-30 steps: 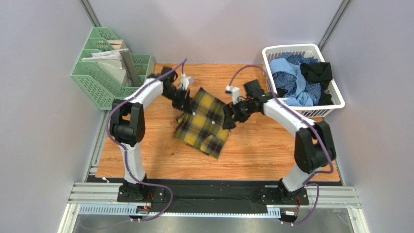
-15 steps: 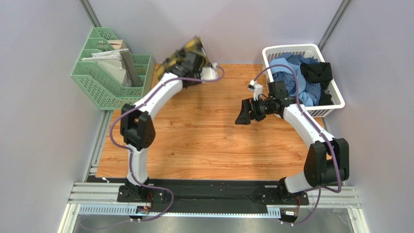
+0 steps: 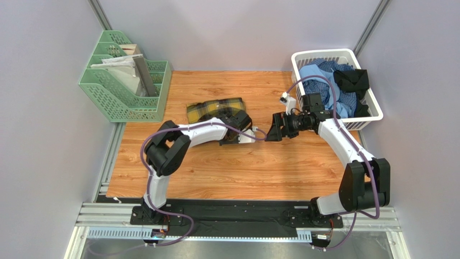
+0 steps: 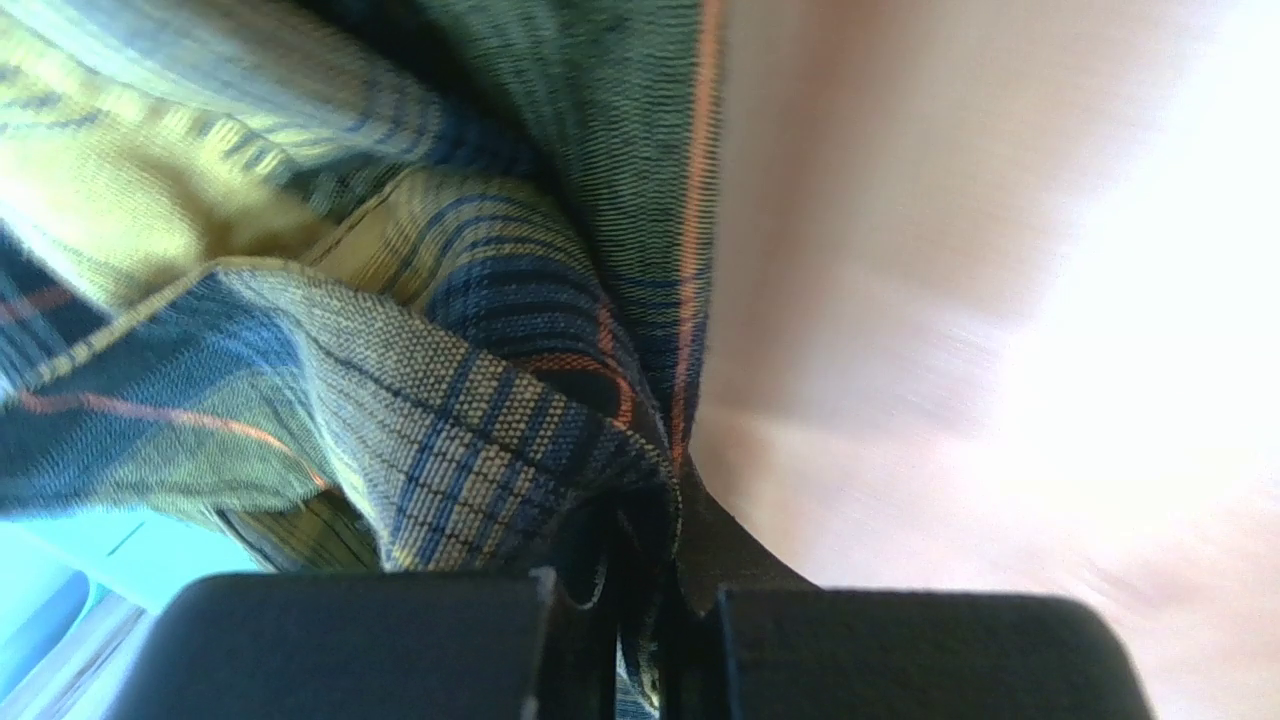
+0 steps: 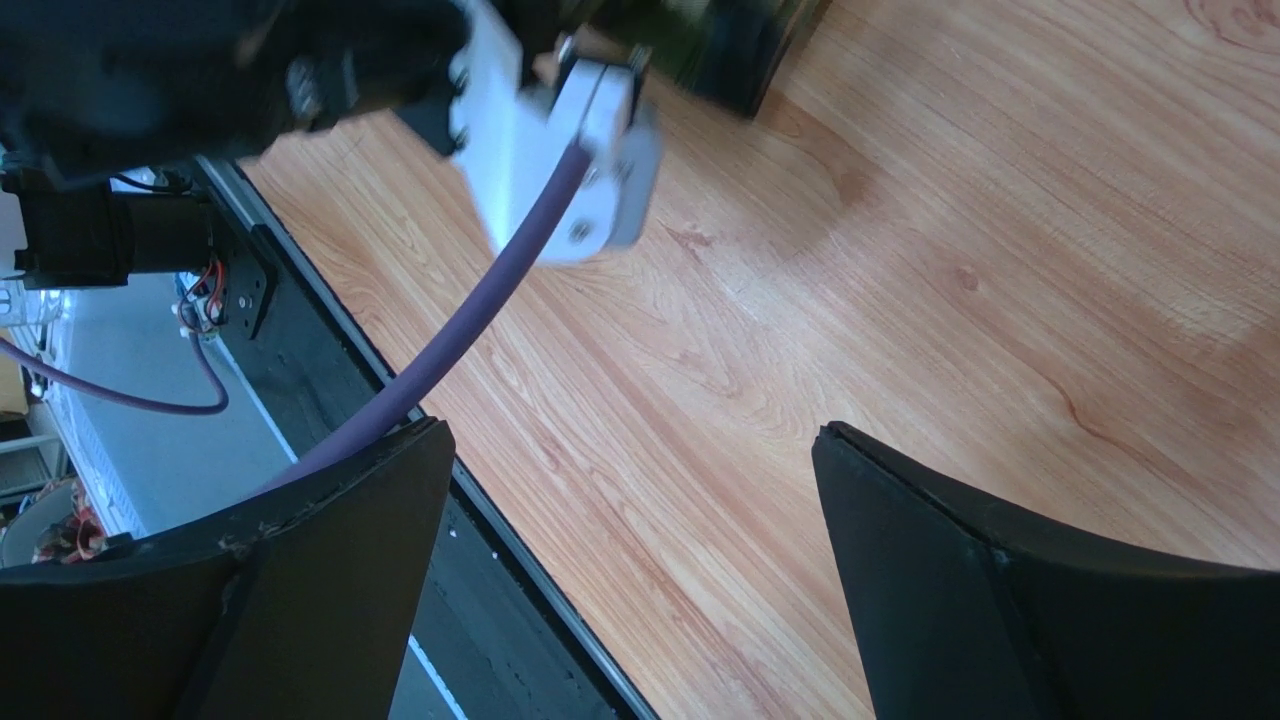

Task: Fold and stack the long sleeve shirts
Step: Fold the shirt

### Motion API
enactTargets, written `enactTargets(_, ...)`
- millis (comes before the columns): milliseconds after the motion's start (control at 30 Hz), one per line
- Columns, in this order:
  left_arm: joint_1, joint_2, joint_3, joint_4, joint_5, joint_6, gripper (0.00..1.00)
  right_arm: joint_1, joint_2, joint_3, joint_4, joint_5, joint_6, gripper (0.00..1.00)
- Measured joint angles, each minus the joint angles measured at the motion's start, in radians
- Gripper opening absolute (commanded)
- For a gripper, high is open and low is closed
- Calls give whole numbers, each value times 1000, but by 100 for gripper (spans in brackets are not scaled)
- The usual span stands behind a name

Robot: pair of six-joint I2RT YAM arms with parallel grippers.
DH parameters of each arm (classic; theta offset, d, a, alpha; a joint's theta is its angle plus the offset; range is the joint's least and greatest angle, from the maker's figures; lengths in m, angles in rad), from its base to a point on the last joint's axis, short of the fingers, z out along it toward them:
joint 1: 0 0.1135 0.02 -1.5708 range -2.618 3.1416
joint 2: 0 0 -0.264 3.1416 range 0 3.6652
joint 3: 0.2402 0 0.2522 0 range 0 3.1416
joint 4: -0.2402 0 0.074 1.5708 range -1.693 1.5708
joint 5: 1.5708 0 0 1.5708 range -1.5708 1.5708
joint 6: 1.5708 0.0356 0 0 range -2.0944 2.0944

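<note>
Overhead view: mustard-yellow and black plaid shirt (image 3: 211, 107) lies bunched in a compact bundle on the wooden table (image 3: 243, 172), well to the left of the white basket (image 3: 324, 53) and roughly level with the basket's near end.

Left gripper (image 3: 233, 121) sits on the edge of the bundle that faces the basket. Left wrist view: the 2 fingers (image 4: 376, 645) are clenched on a fold of the plaid cloth (image 4: 451, 435). Fabric is pinched in the narrow slot between them, and thin orange lines show in the weave. Beside the cloth the table is blurred and washed out.

Right gripper (image 3: 274, 129) hovers between the basket and the bundle, nearer the basket's near-left corner, apart from the shirt. Right wrist view: the gripper (image 5: 631, 444) is released, its 2 fingers (image 5: 316, 585) spread wide with bare wood between them and nothing held. In that view the left arm's white wrist mount (image 5: 559, 143) and purple cable (image 5: 451, 348) cross the upper left.

Basket contents: a light blue shirt (image 3: 318, 76), a blue-checked shirt (image 3: 330, 66) and a black shirt (image 3: 352, 80), heaped loosely, unfolded, rising to the rim.

Green file rack (image 3: 121, 81) stands on the opposite side of the table from the basket, beyond the plaid bundle, papers inside.
</note>
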Motion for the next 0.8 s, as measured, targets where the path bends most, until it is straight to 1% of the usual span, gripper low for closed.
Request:
enactTargets(67,-40,-71,-75,-5,33,-7,0,0,-11,2,-10,-3,-7,99)
enactTargets(100,-64,-117,-123,-5,53,-6,8,0,-14,7,-20,-5,-11,100)
enactTargets(133,-87,-163,-172,-5,72,-2,18,0,-16,16,-30,-6,-18,100)
enactTargets(167,-116,-221,-230,-5,94,11,31,0,-17,28,-38,-6,-26,99)
enactTargets(200,-144,-292,-307,0,127,31,66,0,-17,46,-49,-6,-35,99)
enactTargets(233,-166,-351,-365,-6,152,59,87,0,-16,61,-55,-6,-42,99)
enactTargets(300,-198,-500,-509,-9,196,122,99,0,-5,116,-64,-6,-63,98)
enactTargets(367,-166,-621,-604,-38,224,173,99,8,20,174,-60,-6,-76,94)
enactTargets(433,-51,-755,-634,-134,301,196,99,30,76,249,-41,0,-85,87)
enactTargets(467,-5,-816,-629,-154,328,200,99,45,103,273,-27,3,-89,80)
enactTargets(500,49,-887,-617,-180,363,199,99,63,134,295,-17,5,-90,77)
enactTargets(533,80,-951,-602,-204,389,199,97,95,178,326,-7,10,-91,73)
enactTargets(567,99,-1024,-584,-227,420,198,93,121,212,345,3,14,-95,63)
enactTargets(600,105,-1095,-566,-248,451,198,83,161,263,370,10,21,-99,60)
enactTargets(633,106,-1144,-555,-267,475,195,76,194,300,383,19,29,-107,58)
enactTargets(667,106,-1180,-549,-286,494,191,68,227,335,393,24,34,-113,53)
enactTargets(700,115,-1205,-550,-308,516,192,55,266,373,400,28,45,-116,50)
enactTargets(767,166,-1186,-577,-342,544,193,39,336,444,409,31,58,-127,44)
enactTargets(800,198,-1158,-591,-353,547,188,23,360,470,410,31,65,-132,42)
